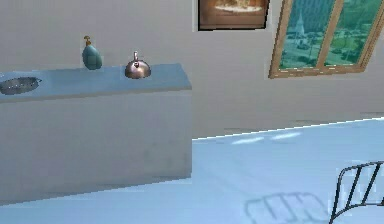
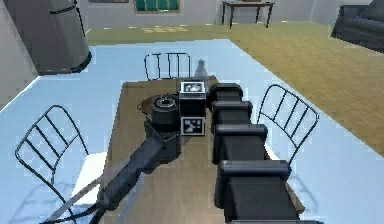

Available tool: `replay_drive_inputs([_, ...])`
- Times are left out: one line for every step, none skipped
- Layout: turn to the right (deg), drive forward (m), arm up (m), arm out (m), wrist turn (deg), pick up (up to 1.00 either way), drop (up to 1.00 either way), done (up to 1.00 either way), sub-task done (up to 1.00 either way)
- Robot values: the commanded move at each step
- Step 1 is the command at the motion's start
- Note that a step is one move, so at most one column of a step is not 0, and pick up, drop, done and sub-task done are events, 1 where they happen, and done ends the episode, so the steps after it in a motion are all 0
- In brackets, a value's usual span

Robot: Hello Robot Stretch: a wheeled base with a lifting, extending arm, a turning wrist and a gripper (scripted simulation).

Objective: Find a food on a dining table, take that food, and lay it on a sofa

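the robot stands at the table (image 2: 132,108) with its arm stretched across the top, so the finding looks done; taking the food and carrying it off are left. no food can be told for sure: a grey bottle stands on the table beyond the arm. whether the gripper grips anything cannot be told. wire chairs (image 2: 283,110) ring the table and would hem in a turn. the dark sofa (image 2: 362,25) sits well apart at 2 o'clock.

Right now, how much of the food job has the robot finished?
Done: it stands at the dining table. In hand: its pincer is at the table; I cannot tell whether it holds anything. Left: a sure grab, then the trip to the sofa, far across the room.
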Motion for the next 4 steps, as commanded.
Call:
replay_drive_inputs([0.0,0.0,0.0,-0.12,0.0,0.0,0.0,0.0,0.0])
replay_drive_inputs([-45.0,0.0,0.0,0.0,0.0,0.0,0.0,0.0,0.0])
replay_drive_inputs([-45.0,0.0,0.0,0.0,0.0,0.0,0.0,0.0,0.0])
replay_drive_inputs([-9.0,0.0,0.0,0.0,0.0,0.0,0.0,0.0,0.0])
